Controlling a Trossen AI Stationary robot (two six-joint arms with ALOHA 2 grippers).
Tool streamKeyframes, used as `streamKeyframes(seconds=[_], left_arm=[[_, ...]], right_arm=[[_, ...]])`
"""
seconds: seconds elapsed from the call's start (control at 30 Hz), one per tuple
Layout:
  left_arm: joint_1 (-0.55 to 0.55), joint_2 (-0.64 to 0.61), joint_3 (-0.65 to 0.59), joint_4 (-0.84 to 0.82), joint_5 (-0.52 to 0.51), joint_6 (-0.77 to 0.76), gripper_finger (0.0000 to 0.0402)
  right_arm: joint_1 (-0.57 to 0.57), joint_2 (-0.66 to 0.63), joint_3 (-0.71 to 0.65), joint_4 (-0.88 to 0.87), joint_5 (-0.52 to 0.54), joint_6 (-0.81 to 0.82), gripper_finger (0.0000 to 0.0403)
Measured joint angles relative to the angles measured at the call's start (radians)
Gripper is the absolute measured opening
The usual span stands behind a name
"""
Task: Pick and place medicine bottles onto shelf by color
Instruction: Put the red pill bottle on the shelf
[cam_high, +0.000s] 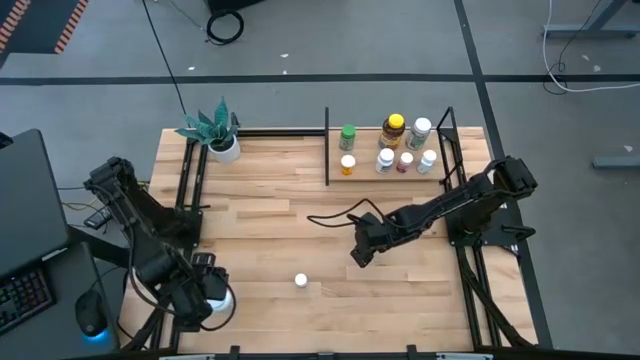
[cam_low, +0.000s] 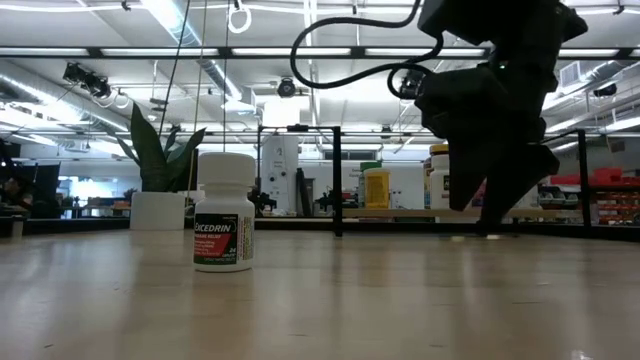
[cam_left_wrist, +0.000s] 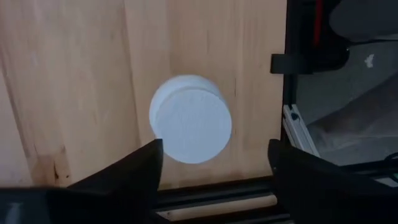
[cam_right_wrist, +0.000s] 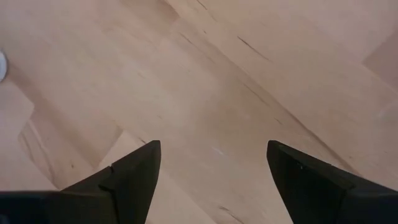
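Observation:
A white-capped bottle stands upright on its base at the table's near left corner. My left gripper hovers above it, open, its fingers still well above the cap, touching nothing. A second white bottle with a red label stands upright on the table. My right gripper is open and empty above bare wood, right of that bottle. The shelf at the far right holds several upright bottles, among them a green-capped one and a yellow-capped amber one.
A potted teal plant stands at the far left. Black frame rails run along the table's left and right sides, and one rail is close beside the left gripper. A black cable loops in the air from the right gripper.

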Motion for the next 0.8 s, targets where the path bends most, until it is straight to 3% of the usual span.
streamKeyframes(seconds=[0.33, 0.8], left_arm=[[0.001, 0.036, 0.000, -0.040, -0.038, 0.044, 0.0382], [-0.002, 0.127, 0.000, -0.028, -0.038, 0.061, 0.0370]], right_arm=[[-0.012, 0.000, 0.000, 0.011, -0.005, -0.012, 0.0300], [-0.012, 0.000, 0.001, 0.011, 0.006, -0.023, 0.0300]])
